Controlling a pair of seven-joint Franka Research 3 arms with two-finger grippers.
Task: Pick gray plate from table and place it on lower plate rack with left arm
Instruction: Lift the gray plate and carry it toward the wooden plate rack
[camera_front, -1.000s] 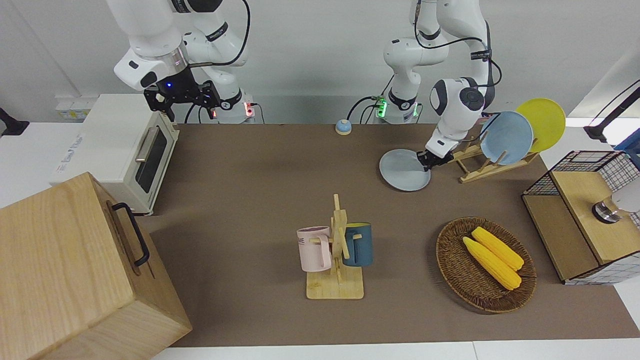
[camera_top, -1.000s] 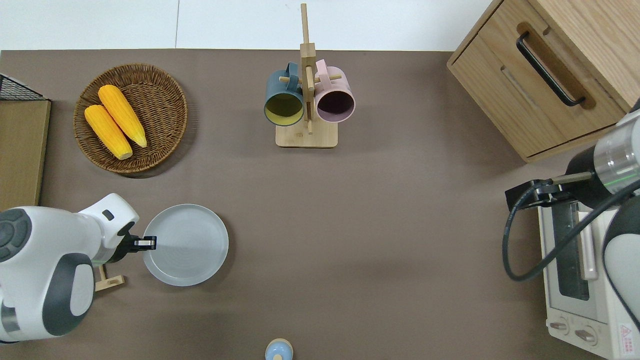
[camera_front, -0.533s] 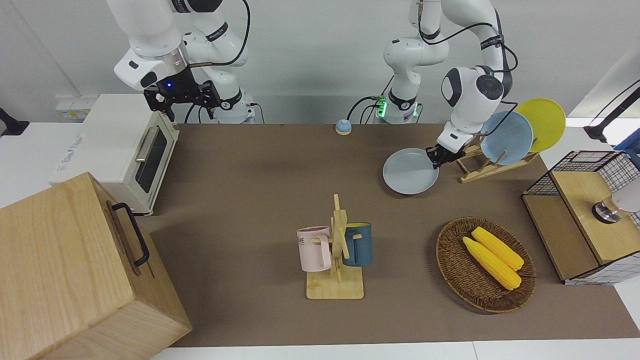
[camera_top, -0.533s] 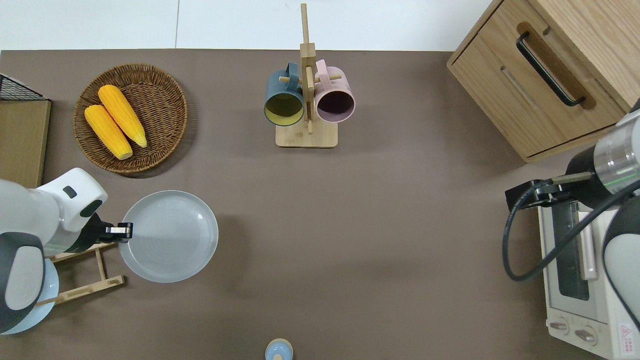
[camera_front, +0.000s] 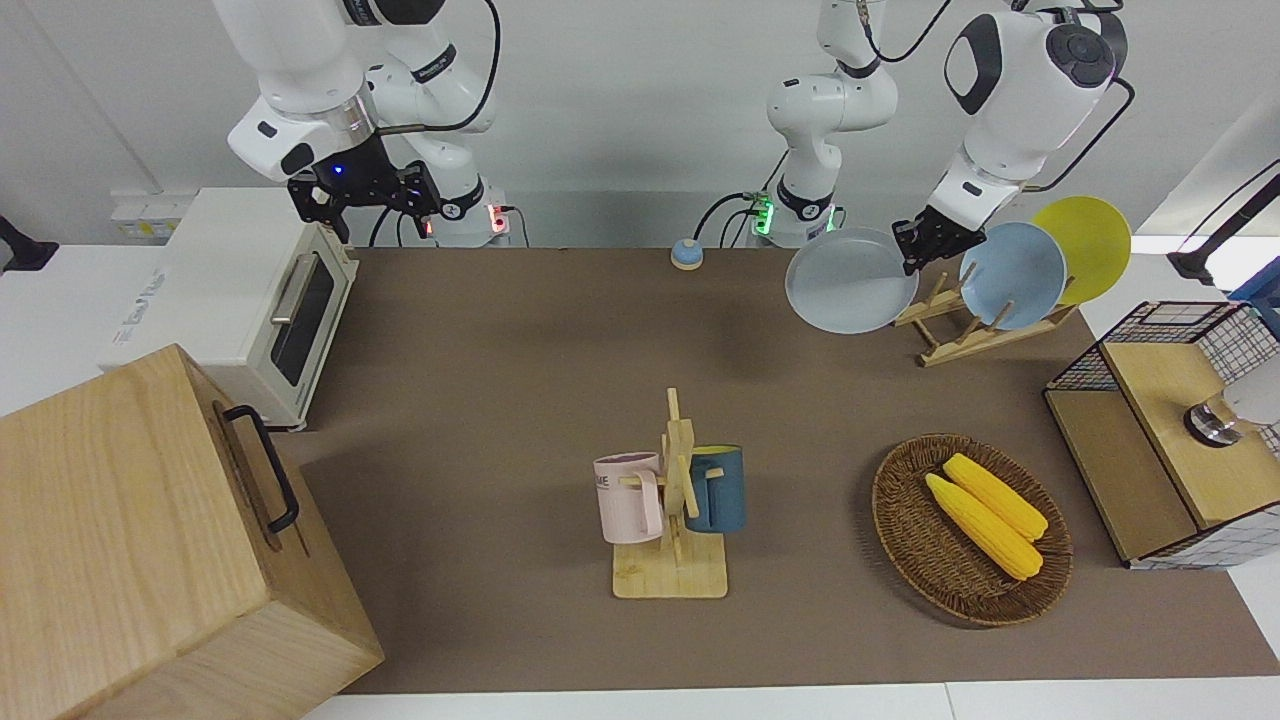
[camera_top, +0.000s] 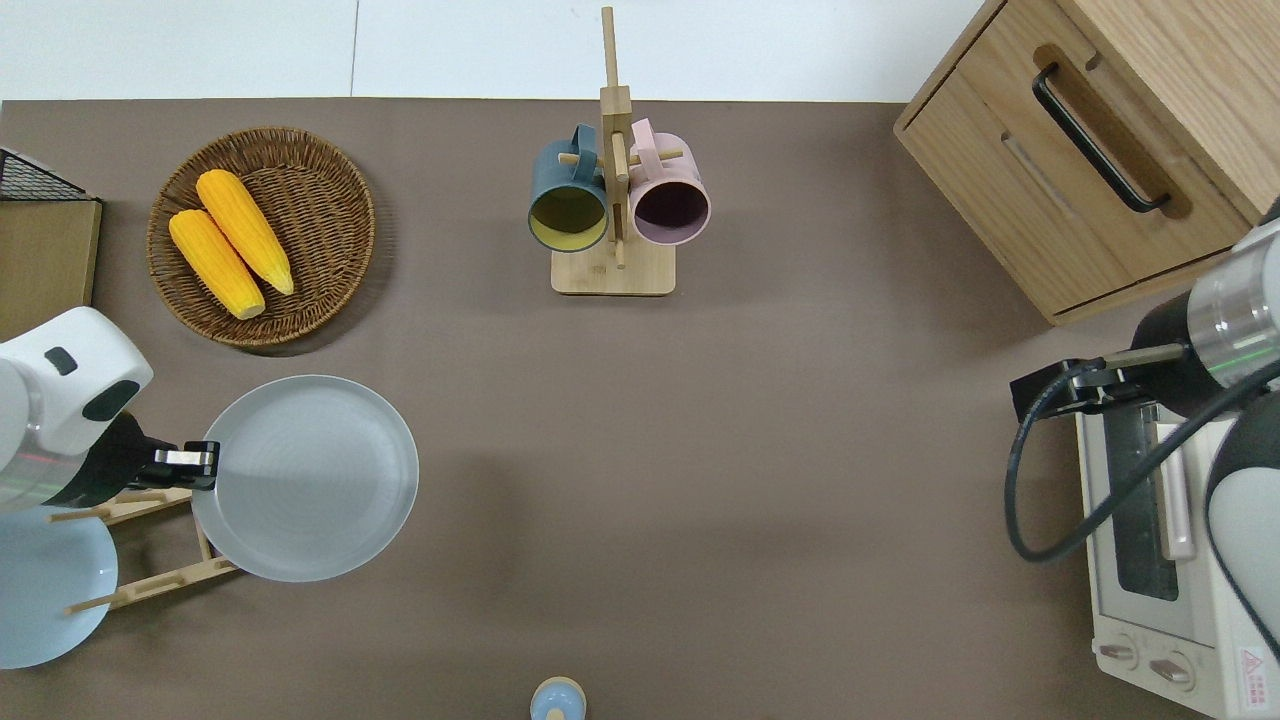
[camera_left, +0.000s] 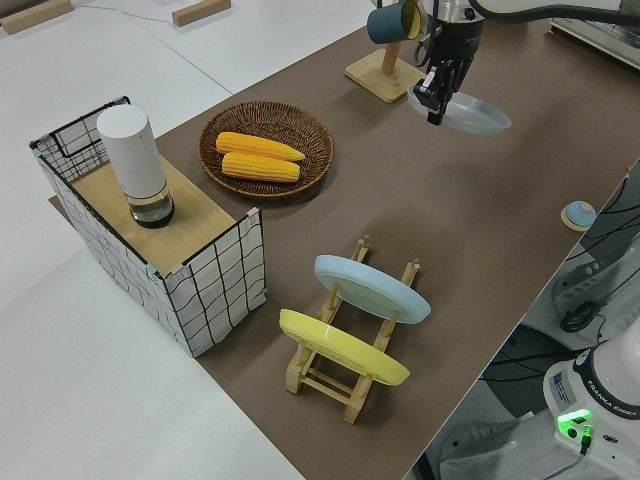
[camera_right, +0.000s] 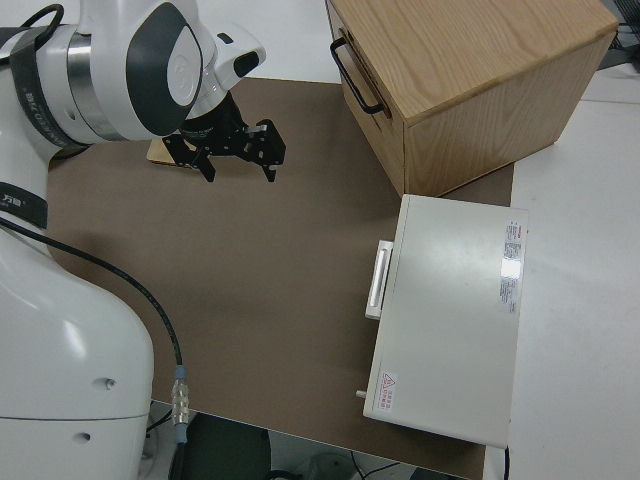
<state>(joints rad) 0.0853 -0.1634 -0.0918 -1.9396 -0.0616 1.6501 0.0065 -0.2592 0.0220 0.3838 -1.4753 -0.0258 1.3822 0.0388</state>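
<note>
Plate (camera_top: 305, 478) hangs level above the table (camera_top: 700, 450), clear of it, pinched at its nine o'clock rim by the left gripper (camera_top: 203, 461), partly over the rack (camera_top: 150, 545). Right arm parked, its gripper (camera_right: 236, 150) spread.

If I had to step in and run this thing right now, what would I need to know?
Left gripper: shut on the rim of the gray plate, holding it in the air, roughly level.
Right arm: parked, gripper open.
Lower plate rack: at the left arm's end of the table, already holding a blue plate and a yellow plate; the overhead view shows the gray plate over the rack's free end.
Done: plate picked up off the table.
Left: tip it on edge, seat it in a free slot, let go.
</note>
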